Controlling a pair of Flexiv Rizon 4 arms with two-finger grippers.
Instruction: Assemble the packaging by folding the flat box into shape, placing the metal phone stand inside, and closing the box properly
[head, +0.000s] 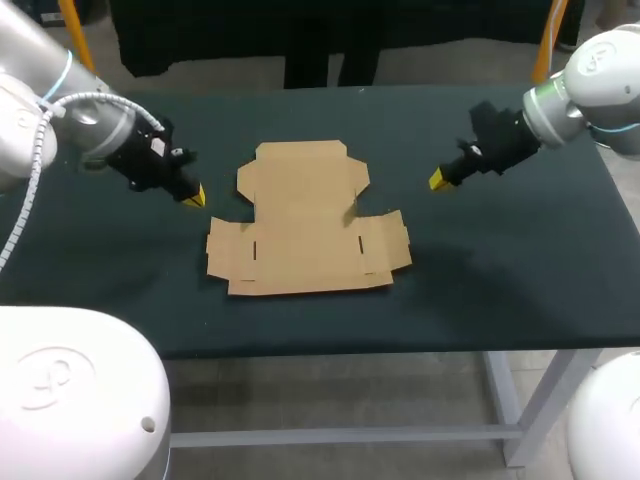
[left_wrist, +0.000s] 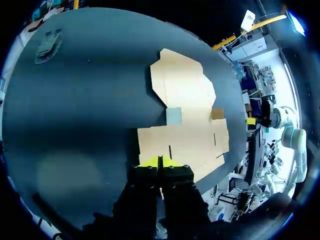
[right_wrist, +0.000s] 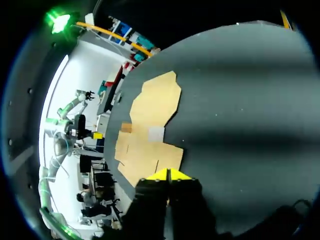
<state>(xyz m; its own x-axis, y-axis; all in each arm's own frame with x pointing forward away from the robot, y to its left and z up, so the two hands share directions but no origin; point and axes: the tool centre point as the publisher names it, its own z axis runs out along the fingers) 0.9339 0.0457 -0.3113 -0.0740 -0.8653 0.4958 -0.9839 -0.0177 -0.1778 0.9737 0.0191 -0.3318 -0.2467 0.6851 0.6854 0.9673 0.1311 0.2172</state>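
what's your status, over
Left gripper and right gripper both shut, empty, one either side of the flat box. Box not yet folded, lying on the table. Nothing on top of it.

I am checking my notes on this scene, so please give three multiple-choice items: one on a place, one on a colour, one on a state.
1. Where is the cardboard box? A) between left gripper and right gripper B) inside one gripper C) hanging over the edge
2. The table top has which colour? A) white B) dark C) red
3. The box's state? A) closed B) half folded C) flat
Answers: 1 A, it lies mid-table, touching neither; 2 B, the cover looks dark; 3 C, its panels lie spread out.
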